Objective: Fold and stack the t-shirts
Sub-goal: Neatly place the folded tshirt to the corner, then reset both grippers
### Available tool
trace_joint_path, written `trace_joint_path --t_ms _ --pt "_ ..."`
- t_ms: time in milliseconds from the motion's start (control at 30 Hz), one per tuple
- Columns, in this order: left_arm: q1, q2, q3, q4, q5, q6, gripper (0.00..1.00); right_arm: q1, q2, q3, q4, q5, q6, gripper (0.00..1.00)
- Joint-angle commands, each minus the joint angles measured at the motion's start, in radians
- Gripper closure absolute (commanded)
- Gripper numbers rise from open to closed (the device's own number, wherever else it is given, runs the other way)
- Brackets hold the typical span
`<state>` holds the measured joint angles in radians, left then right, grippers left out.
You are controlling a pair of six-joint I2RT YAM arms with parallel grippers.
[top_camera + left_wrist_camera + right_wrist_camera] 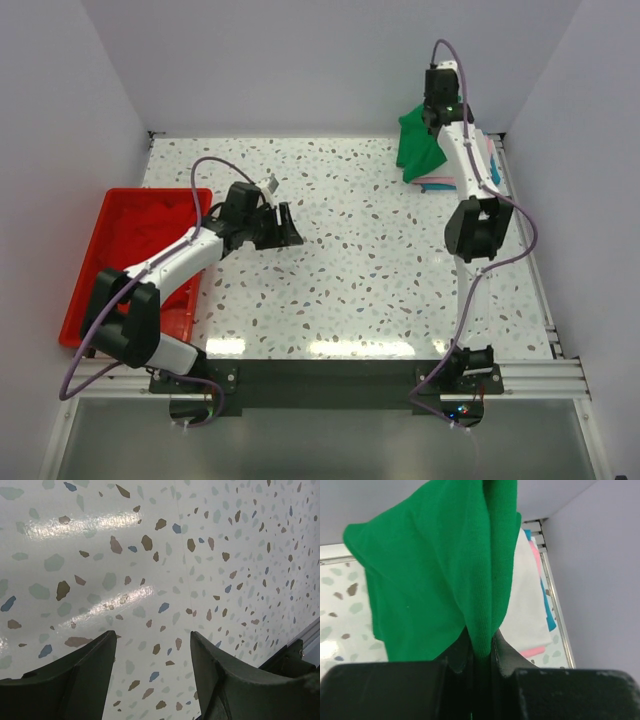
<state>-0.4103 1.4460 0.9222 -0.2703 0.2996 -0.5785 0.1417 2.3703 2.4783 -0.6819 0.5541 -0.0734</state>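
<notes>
My right gripper (432, 120) is raised at the back right and shut on the bright green t-shirt (418, 146), which hangs from it above a stack of folded shirts (440, 184). In the right wrist view the green cloth (440, 565) is pinched between the jaws, with the white folded shirt (527, 605) below it, pink and light blue edges showing under that. My left gripper (290, 232) is open and empty over the bare speckled table; its fingers (90, 675) frame only tabletop.
A red plastic tray (90, 300) with red cloth inside sits at the table's left edge beside the left arm. White walls enclose the table at the back and both sides. A metal rail (545, 300) runs along the right edge.
</notes>
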Motion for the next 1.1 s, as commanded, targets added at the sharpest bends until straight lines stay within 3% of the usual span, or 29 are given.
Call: trace_joint_path --t_ms 0,67,100,133,167,233,400,900,1067 --pt "0.008 0.023 0.04 0.026 0.048 0.031 0.35 -0.068 -0.022 -0.01 0.038 -0.037 0.046 1.0" --pt "0.008 0.033 0.04 0.036 0.056 0.029 0.35 -0.122 0.004 -0.033 0.022 -0.069 0.113 0.97" --pt "0.008 0.037 0.043 0.036 0.059 0.031 0.35 -0.135 0.012 -0.033 0.009 -0.098 0.138 0.86" --pt "0.008 0.039 0.043 0.034 0.061 0.032 0.34 -0.167 0.018 -0.033 -0.002 -0.111 0.179 0.54" --pt "0.008 0.04 0.044 0.036 0.061 0.034 0.34 -0.172 0.02 -0.035 -0.013 -0.114 0.194 0.33" --pt "0.008 0.037 0.047 0.037 0.061 0.035 0.33 -0.174 -0.003 -0.057 -0.037 -0.117 0.243 0.01" --pt "0.008 0.019 0.044 0.057 0.059 0.02 0.32 -0.151 -0.187 -0.254 0.007 -0.22 0.365 0.01" --pt "0.008 -0.068 -0.012 0.089 0.023 0.014 0.31 0.324 -0.762 -1.065 0.289 -0.319 0.517 0.01" --pt "0.008 -0.119 -0.042 0.089 -0.002 0.008 0.32 0.397 -0.998 -1.387 0.377 -0.387 0.57 0.01"
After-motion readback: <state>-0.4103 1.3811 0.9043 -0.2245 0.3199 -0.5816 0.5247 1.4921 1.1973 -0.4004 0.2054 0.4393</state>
